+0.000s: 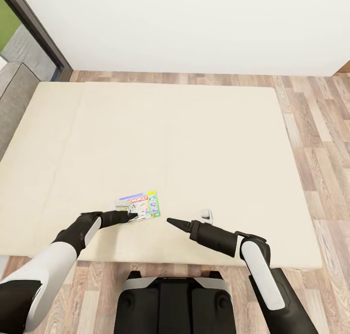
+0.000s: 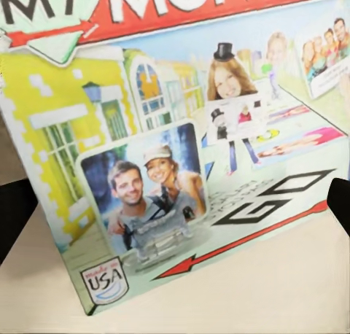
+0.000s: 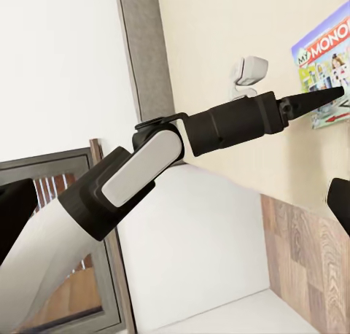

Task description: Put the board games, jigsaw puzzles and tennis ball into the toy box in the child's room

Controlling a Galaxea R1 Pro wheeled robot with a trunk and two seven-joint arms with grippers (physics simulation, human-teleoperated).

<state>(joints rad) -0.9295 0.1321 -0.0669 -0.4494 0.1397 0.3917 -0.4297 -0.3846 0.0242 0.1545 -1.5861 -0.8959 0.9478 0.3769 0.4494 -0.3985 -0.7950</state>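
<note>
One board game (image 1: 140, 206), a colourful Monopoly box, lies flat on the cream bed (image 1: 175, 130) near its front edge. My left gripper (image 1: 131, 218) rests at the box's near left corner. In the left wrist view the box lid (image 2: 182, 130) is very close, and the dark fingers (image 2: 13, 221) stand wide apart at either side, open. My right gripper (image 1: 171, 221) hovers over the bed just right of the box, pointing at it and holding nothing. Its fingers (image 3: 340, 203) sit apart at the frame edges. The right wrist view also shows the left arm (image 3: 182, 144) reaching the box (image 3: 321, 57).
A small white camera is mounted on my right forearm. Wooden floor (image 1: 321, 144) runs along the bed's right and far sides. A dark door frame (image 1: 41, 32) and a grey surface (image 1: 14, 96) stand at the left. My base (image 1: 175, 300) is at the bed's front edge.
</note>
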